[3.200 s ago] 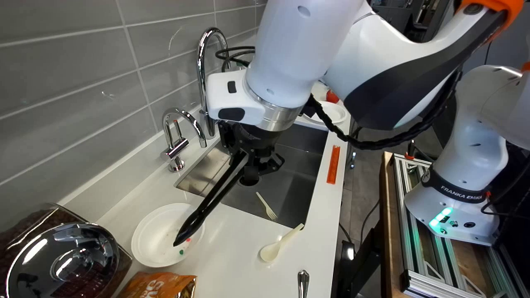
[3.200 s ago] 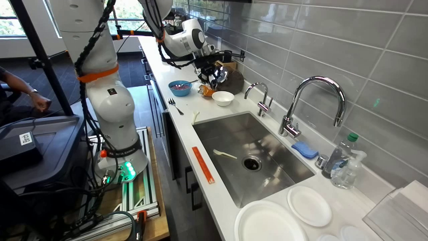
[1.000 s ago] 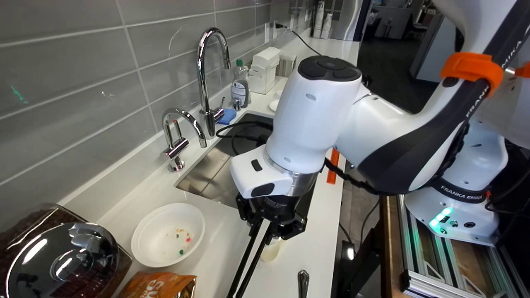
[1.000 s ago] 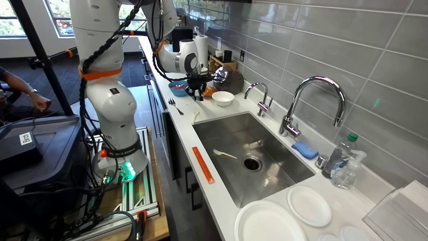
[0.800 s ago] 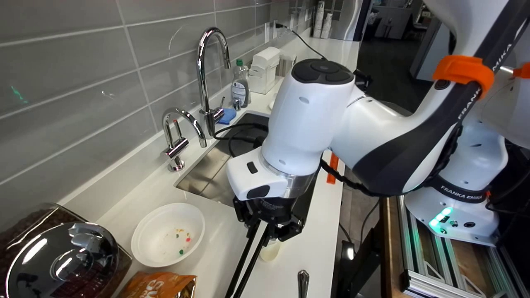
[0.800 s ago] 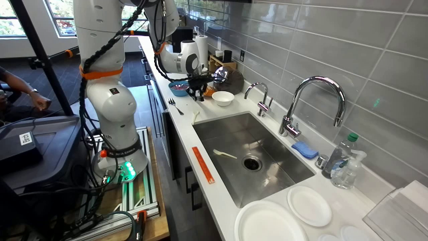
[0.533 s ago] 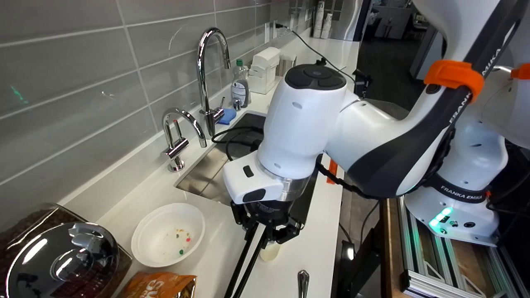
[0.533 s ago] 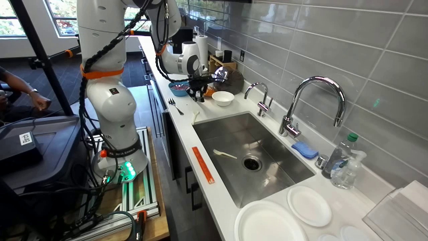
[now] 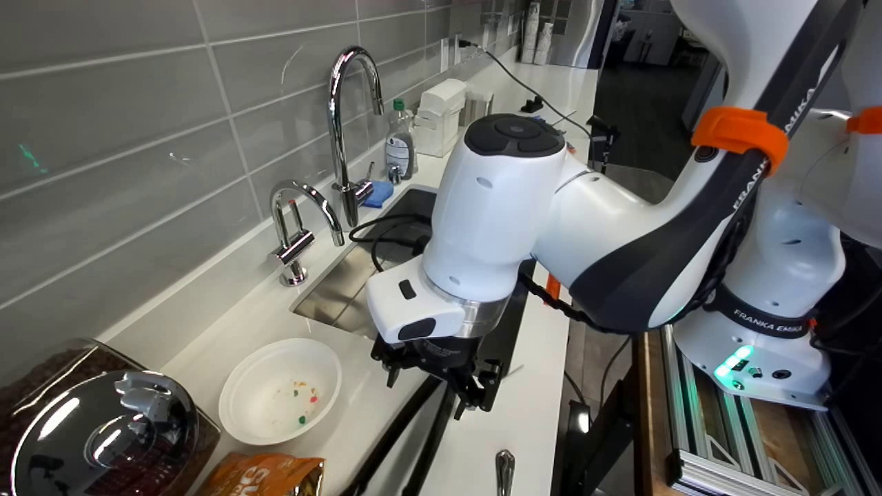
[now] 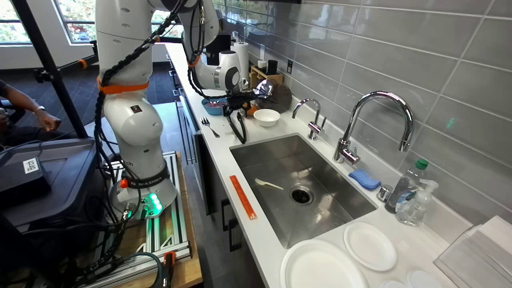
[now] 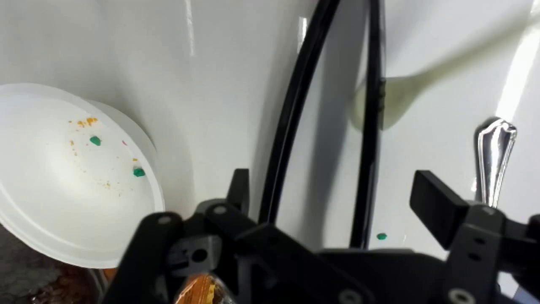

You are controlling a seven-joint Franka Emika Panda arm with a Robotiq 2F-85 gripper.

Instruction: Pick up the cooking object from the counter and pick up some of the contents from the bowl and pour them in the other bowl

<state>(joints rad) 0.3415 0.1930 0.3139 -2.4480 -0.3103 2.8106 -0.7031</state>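
I have the gripper [image 11: 335, 196] above the counter [image 11: 219, 97] with its jaws spread wide. The black tongs [image 11: 288, 118] reach from between the pads [image 11: 238, 190] toward 12 o'clock in my wrist view, their two arms splayed; whether they touch a pad or bear on the counter, I can't tell. There the white bowl [image 11: 46, 198] sits at 9 o'clock from the gripper, with green bits [image 11: 95, 140] and orange crumbs [image 11: 90, 121] inside. A cream spoon [image 11: 398, 96] lies at 1 o'clock, partly hidden behind one arm of the tongs. In an exterior view I see the blue bowl [image 10: 213, 111] at 9 o'clock from the gripper, which overlaps its edge; it holds purplish contents [image 10: 214, 104]. The fork [image 10: 211, 129] lies there at 8 o'clock, near the counter's front edge, and the white bowl shows between 3 and 4.
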